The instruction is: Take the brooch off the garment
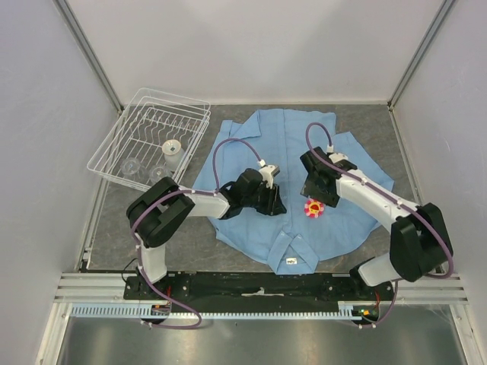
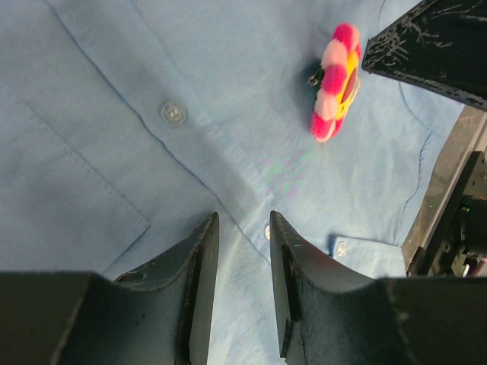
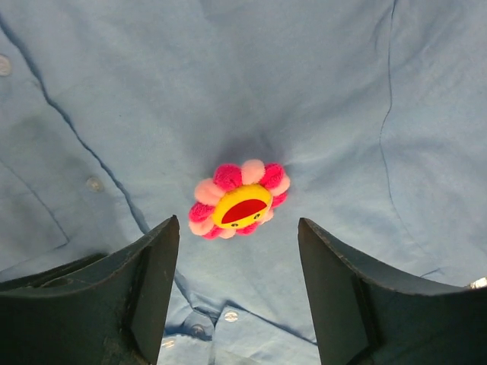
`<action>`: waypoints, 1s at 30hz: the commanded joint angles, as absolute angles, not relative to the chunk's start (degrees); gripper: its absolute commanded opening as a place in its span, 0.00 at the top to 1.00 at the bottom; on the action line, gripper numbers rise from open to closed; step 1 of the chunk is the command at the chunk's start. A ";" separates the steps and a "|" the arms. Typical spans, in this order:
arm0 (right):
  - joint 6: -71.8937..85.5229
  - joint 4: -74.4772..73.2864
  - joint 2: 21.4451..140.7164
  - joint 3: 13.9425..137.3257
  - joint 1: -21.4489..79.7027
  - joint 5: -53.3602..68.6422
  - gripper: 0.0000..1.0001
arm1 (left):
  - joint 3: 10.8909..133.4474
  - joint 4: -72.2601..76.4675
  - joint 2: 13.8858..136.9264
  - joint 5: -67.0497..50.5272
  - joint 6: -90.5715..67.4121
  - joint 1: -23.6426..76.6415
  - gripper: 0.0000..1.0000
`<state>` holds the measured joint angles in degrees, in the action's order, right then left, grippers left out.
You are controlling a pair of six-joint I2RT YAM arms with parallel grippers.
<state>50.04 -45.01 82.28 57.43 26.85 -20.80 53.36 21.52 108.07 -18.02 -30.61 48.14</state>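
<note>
Brooch (image 3: 238, 199) on garment (image 3: 342, 91), not yet removed. Right claw (image 3: 237, 228) apart, facing it. Left claw (image 2: 243, 222) nearly together; grip cannot be told.

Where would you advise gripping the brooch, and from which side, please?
I would grip the brooch across its petal rim, at opposite edges, coming straight down onto the garment. It is a thick round disc standing proud of the fabric, and the open right claw is still above it.
</note>
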 commanded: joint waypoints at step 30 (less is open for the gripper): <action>59.24 -44.21 92.64 57.92 31.20 -26.81 0.63 | 49.31 28.92 103.89 -11.34 -23.64 50.80 0.27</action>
